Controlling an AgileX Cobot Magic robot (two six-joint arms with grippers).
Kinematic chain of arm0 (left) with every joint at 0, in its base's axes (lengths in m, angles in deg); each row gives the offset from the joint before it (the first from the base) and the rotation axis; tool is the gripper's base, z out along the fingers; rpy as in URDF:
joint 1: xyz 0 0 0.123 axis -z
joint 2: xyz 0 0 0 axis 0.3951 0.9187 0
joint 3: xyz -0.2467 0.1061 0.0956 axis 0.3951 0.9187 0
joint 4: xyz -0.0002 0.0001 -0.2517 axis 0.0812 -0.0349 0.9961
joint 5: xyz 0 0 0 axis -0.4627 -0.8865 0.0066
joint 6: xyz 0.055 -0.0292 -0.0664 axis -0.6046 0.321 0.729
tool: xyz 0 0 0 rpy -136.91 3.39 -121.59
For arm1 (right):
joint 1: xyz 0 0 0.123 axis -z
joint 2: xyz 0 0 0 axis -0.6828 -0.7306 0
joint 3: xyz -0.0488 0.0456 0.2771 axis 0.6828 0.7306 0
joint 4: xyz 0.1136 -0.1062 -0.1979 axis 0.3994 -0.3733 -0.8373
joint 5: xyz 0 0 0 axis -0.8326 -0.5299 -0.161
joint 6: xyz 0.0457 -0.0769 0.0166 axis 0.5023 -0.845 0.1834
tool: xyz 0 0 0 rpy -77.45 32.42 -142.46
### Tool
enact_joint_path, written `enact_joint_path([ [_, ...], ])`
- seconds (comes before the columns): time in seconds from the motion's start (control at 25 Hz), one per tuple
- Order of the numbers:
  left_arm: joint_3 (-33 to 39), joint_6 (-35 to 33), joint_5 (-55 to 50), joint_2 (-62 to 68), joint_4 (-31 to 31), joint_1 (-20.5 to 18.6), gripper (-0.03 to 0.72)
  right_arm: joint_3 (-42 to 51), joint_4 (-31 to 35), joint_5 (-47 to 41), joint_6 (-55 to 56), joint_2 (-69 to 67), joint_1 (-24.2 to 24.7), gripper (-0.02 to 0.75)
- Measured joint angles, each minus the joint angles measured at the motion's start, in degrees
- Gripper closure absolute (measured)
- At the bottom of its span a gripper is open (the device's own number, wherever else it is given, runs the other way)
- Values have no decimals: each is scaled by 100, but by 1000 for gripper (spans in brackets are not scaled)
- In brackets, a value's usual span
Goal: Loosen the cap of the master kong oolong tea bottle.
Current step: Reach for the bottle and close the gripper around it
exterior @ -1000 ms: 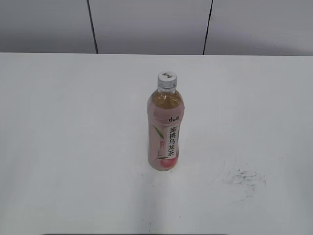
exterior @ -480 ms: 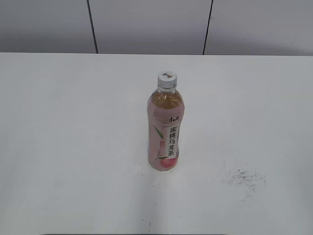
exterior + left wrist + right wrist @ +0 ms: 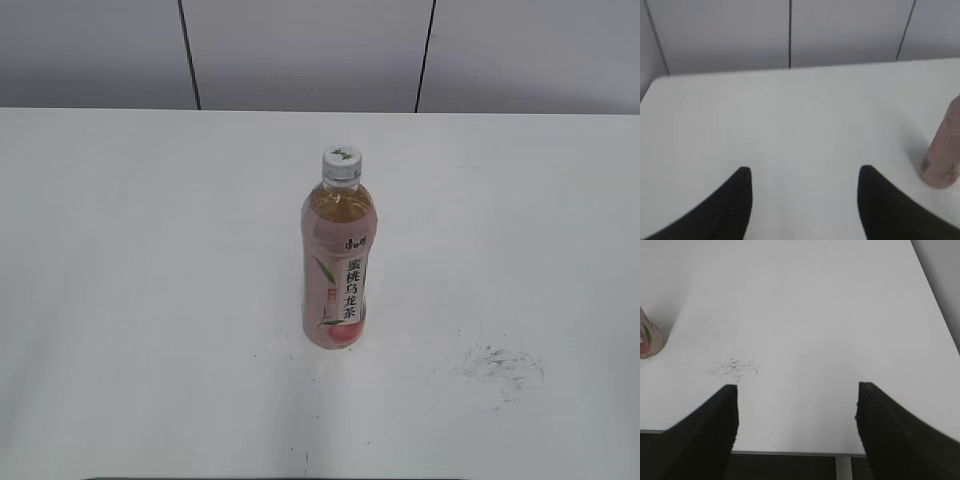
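- I'm idling before the reach: left gripper [image 3: 802, 192] partly open and right gripper [image 3: 796, 407] gaping wide, both holding nothing
- Bottle [image 3: 338, 265] is standing at my 12 o'clock, cap [image 3: 341, 163] untouched; next I'm needing one gripper bracing it, the other twisting

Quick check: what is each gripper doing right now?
Left gripper: open, holding nothing, bottle off to its right.
Right gripper: open, holding nothing, over bare table.

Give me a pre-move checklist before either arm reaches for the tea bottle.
1. master kong oolong tea bottle upright on the table: ok.
2. cap on and unobstructed: ok.
3. left claw open, empty: ok.
4. right claw open, empty: ok.
5. Either claw at the bottle: not ok, both stand apart from it.
6. Cap tightness: cannot tell.
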State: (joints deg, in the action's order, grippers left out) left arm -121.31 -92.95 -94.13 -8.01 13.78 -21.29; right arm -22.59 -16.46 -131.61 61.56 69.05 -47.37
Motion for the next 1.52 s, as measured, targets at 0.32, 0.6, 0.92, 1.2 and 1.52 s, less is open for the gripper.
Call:
enact_joint_path([
  [0.32,890,-1758,3351,1624,2126,0,284,0,54,0,0,0,0,183],
  [0.6,1136,-2224,4924,3527,2475,952,283,0,68,0,0,0,0,183],
  [0.92,1142,-1948,7381,5580,1804,3016,283,0,75,0,0,0,0,183],
  [1.2,1595,388,8558,6654,-8,3277,283,0,82,0,0,0,0,183],
  [1.52,1971,1061,10395,7876,-2046,3277,240,0,88,0,0,0,0,183],
])
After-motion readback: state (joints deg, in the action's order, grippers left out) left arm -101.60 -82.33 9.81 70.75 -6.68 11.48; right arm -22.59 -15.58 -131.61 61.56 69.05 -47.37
